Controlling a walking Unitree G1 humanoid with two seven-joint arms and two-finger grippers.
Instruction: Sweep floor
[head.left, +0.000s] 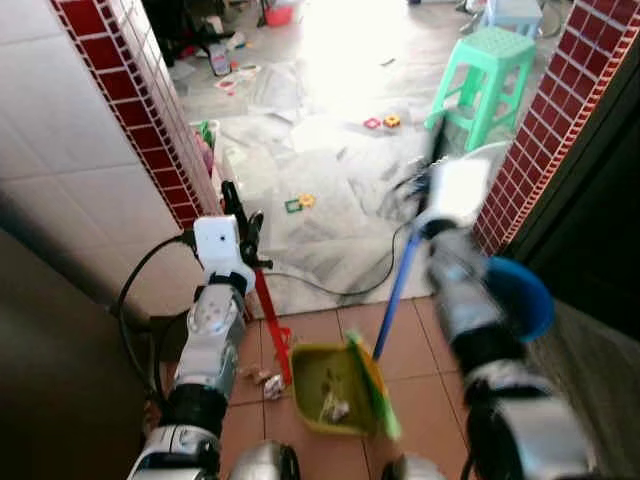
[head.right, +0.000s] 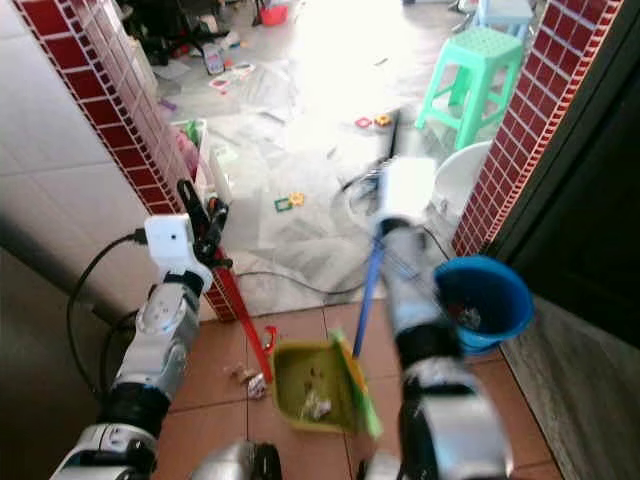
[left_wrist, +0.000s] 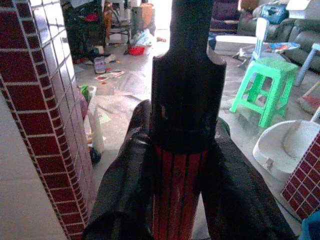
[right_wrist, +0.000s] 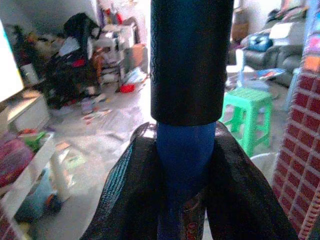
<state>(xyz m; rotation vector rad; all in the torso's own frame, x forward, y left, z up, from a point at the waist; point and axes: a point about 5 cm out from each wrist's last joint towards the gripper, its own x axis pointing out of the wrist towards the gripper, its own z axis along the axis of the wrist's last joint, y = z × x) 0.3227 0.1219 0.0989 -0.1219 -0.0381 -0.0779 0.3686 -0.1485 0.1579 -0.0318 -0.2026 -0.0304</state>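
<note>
My left gripper (head.left: 241, 214) is shut on the black-capped top of a red handle (head.left: 268, 322), which slopes down to a yellow-green dustpan (head.left: 322, 380) on the terracotta tiles. Its fingers (left_wrist: 125, 200) clamp the red shaft (left_wrist: 179, 195). Bits of litter (head.left: 335, 408) lie in the pan, and more scraps (head.left: 262, 378) lie on the floor just left of it. My right gripper (head.left: 437, 148) is shut on the blue broom handle (head.left: 397, 290), as the right wrist view shows (right_wrist: 185, 165). The green bristles (head.left: 376, 385) rest at the pan's right edge.
A blue bucket (head.right: 486, 298) with some litter stands right of the broom. Red-tiled wall edges (head.left: 150, 110) frame a doorway. Beyond lie crumpled sheets, small toys (head.left: 300, 203), a black cable (head.left: 330, 288), a green stool (head.left: 487, 70) and a white basin (head.right: 460, 175).
</note>
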